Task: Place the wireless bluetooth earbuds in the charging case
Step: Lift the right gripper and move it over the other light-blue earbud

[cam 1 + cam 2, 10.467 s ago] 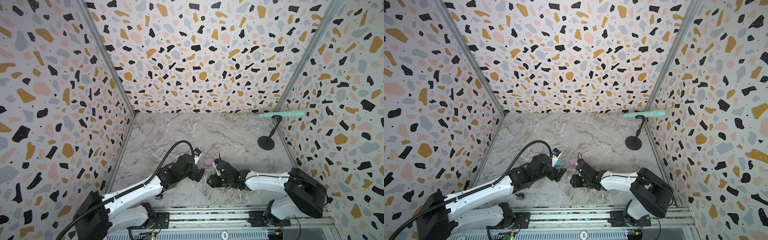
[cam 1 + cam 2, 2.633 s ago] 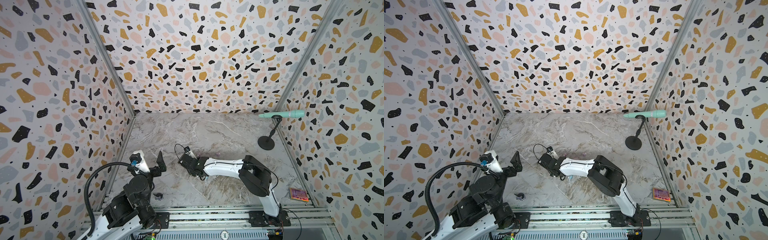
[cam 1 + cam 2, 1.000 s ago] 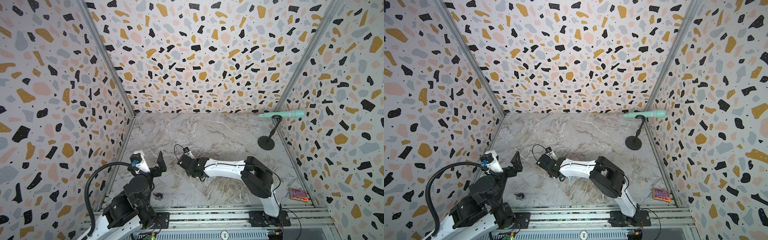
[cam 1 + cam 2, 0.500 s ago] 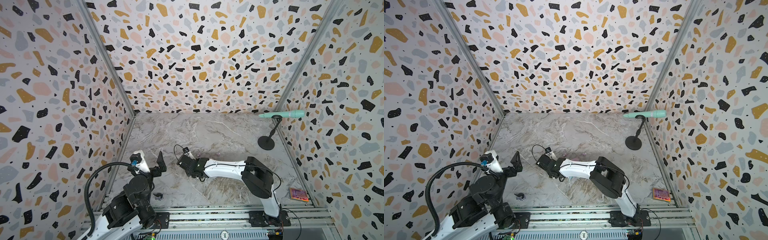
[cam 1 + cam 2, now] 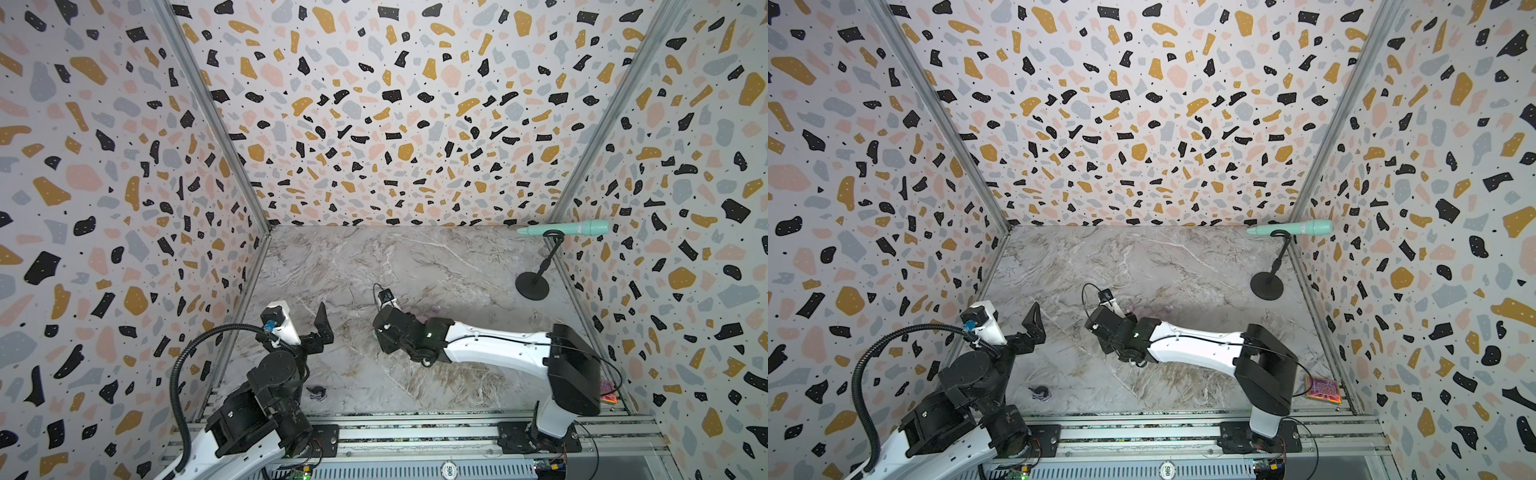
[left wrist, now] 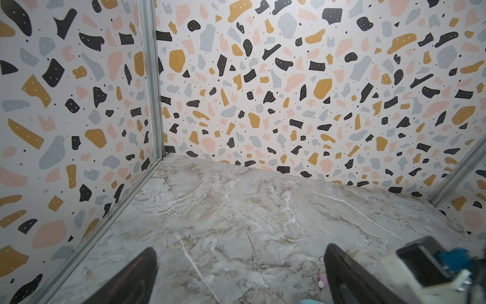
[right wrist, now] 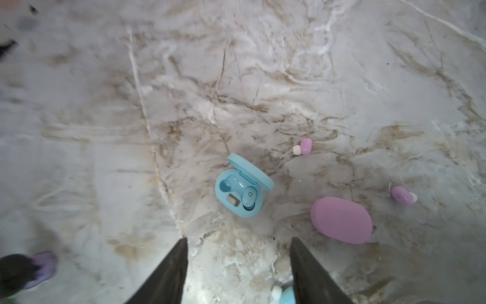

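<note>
Earbuds first, in the right wrist view: one blue earbud (image 7: pixel 249 196) sits in the open blue case (image 7: pixel 236 183) (lid tipped back). Two pink earbuds (image 7: pixel 303 146) lie loose on the marble table (image 7: pixel 105 131), near the closed pink case (image 7: pixel 342 219) but apart from it. The right gripper (image 7: pixel 239 239) hangs above with its fingers spread, clasping nothing. A second blue earbud (image 7: pixel 282 293) peeks out beside one finger.

Left wrist view: the left gripper (image 6: pixel 239 248) is spread wide with nothing in it, and one of the pink earbuds (image 6: pixel 322 280) lies just beside a finger.

In both top views the right arm (image 5: pixel 490 349) reaches across the middle.
</note>
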Controlling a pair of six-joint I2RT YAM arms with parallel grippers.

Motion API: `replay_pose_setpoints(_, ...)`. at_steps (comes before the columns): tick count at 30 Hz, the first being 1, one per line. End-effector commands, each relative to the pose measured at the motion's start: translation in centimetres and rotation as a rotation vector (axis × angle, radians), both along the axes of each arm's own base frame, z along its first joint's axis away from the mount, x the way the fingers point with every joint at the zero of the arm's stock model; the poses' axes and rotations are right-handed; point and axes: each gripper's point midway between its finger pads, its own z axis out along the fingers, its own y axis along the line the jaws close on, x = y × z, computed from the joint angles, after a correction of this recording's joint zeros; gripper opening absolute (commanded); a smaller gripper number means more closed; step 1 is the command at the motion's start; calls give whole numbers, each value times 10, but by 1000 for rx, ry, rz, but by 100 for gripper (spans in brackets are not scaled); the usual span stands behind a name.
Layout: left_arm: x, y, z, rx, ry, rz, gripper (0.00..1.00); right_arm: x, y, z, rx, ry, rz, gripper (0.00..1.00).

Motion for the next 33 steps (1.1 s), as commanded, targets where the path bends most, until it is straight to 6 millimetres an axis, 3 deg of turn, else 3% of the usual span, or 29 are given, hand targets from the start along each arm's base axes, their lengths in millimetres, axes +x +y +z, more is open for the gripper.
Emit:
replay_pose_setpoints(1,3,-6,4,-9,-19,-19,100,-8,-18,22,93,19,-27,72)
replay_pose_setpoints(5,8,-21,-4,6,5,-75,100,-18,-43,17,187,104,-59,78)
replay_pose_setpoints(9,16,-58,-23,62,85,-212,100,-24,-68,3,262,198,-127,80)
replay_pose_setpoints(13,23,-92,-46,122,219,-326,100,-34,-78,-11,315,267,-144,81)
replay_pose_setpoints(20,18,-125,-85,98,438,-439,100,-41,-88,-34,287,333,-192,81)
replay_pose_setpoints(26,13,-133,-100,-82,475,-442,100,-44,-81,-52,250,382,-192,78)
replay_pose_setpoints(33,11,-120,-141,-140,545,-340,100,-41,-77,-72,182,416,-219,70)
